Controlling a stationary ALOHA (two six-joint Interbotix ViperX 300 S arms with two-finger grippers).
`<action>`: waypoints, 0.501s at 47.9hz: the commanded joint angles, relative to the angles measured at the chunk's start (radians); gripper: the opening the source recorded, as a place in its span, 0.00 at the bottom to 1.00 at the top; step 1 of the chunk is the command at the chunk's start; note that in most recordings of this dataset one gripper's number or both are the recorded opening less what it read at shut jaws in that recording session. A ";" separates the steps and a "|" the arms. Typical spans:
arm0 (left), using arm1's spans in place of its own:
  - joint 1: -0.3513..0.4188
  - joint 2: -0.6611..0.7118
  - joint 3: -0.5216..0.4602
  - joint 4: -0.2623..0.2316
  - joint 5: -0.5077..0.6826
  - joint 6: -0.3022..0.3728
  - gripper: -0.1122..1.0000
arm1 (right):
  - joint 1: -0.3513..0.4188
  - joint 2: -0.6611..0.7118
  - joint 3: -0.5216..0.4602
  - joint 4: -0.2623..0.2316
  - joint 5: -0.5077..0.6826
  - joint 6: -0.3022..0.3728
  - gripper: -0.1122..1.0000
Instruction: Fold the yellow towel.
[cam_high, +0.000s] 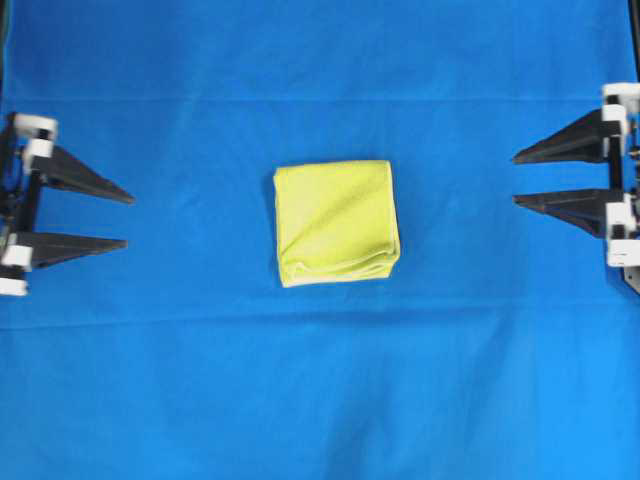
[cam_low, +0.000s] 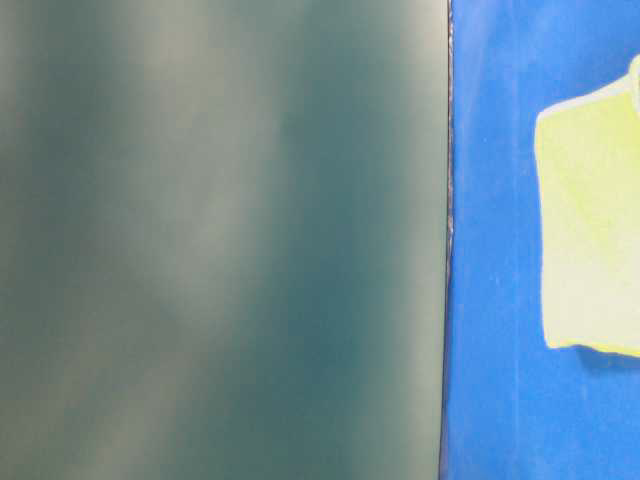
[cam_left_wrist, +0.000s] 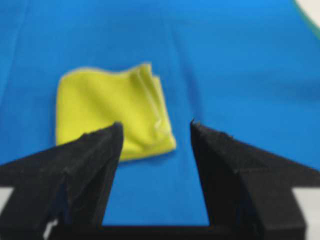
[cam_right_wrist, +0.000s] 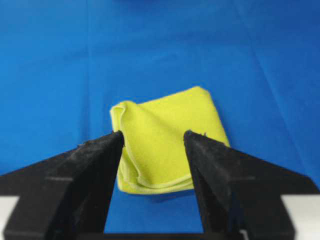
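I see the bench covered edge to edge by a blue cloth (cam_high: 320, 400) with faint crease lines. The yellow towel (cam_high: 337, 222) lies folded into a compact square at its middle. My left gripper (cam_high: 128, 220) and right gripper (cam_high: 515, 178) sit at opposite edges, jaws spread and empty, well apart from the towel.

One yellow towel (cam_high: 337, 222) lies at the centre of one blue cloth (cam_high: 320, 400), with two grippers in view, the left gripper (cam_high: 128, 219) at nine o'clock and the right gripper (cam_high: 515, 179) at three o'clock.
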 joint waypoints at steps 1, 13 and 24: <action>0.006 -0.081 0.048 0.000 -0.005 -0.005 0.58 | -0.021 -0.066 0.063 0.003 -0.064 0.005 0.61; 0.043 -0.258 0.167 -0.002 0.000 -0.015 0.58 | -0.098 -0.147 0.218 0.038 -0.187 0.006 0.61; 0.061 -0.241 0.176 -0.002 0.005 -0.020 0.58 | -0.103 -0.130 0.222 0.040 -0.189 0.006 0.61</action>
